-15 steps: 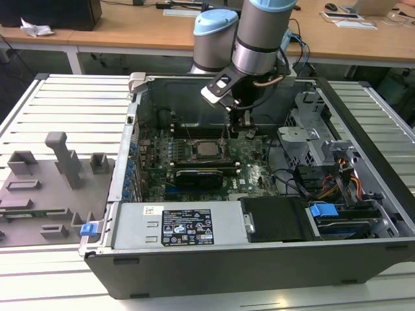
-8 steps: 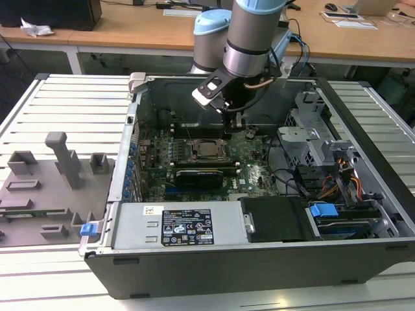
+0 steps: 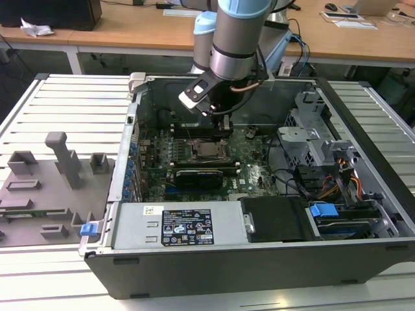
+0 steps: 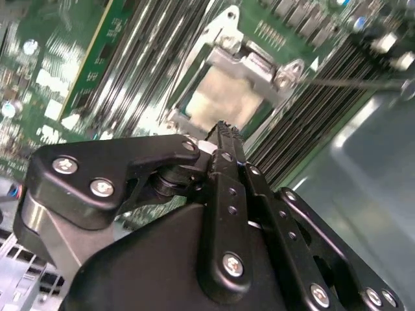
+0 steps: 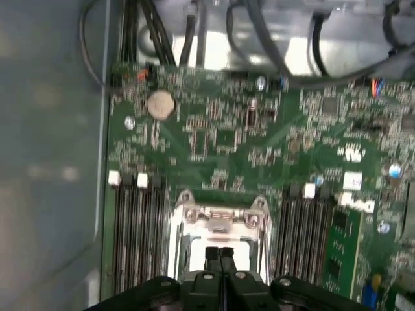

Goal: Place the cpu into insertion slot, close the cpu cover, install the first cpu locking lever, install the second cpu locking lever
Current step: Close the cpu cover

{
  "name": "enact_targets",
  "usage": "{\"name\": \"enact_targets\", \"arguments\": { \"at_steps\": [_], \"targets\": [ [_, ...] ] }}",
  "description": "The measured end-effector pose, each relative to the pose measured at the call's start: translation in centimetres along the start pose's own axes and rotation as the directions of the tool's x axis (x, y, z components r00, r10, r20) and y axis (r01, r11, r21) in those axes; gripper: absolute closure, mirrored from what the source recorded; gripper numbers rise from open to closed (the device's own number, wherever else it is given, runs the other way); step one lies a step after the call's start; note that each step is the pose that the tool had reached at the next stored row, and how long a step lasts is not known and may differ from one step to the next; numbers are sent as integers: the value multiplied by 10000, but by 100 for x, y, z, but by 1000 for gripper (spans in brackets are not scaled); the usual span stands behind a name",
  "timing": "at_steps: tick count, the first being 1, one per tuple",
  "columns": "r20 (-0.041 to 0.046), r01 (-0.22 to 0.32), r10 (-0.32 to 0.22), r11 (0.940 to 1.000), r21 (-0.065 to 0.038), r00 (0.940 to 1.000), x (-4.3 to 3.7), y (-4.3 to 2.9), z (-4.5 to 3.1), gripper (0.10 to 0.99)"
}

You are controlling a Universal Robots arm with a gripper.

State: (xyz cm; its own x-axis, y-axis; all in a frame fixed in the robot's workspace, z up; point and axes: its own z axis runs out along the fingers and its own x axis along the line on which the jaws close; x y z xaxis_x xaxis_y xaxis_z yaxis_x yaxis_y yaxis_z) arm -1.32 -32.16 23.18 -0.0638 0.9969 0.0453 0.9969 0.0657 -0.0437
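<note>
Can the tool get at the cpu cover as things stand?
Probably yes. The tool, shut, hangs right above the cpu cover, with nothing between them in both wrist views. The memory slots lie beside the cover, not over it, leaving the way free.

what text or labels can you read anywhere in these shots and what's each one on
Black label on the grey metal box: print too small to read.
White sticker beside it: too small to read.
White markings on the green circuit board: blurred, unreadable.
</note>
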Motion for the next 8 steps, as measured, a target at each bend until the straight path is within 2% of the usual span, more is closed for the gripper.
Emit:
{"name": "enact_targets", "arguments": {
  "at_steps": [8],
  "targets": [
    [3, 83, -83, 10000, 4, 10000, -1, -202, 114, 980]
  ]
}}
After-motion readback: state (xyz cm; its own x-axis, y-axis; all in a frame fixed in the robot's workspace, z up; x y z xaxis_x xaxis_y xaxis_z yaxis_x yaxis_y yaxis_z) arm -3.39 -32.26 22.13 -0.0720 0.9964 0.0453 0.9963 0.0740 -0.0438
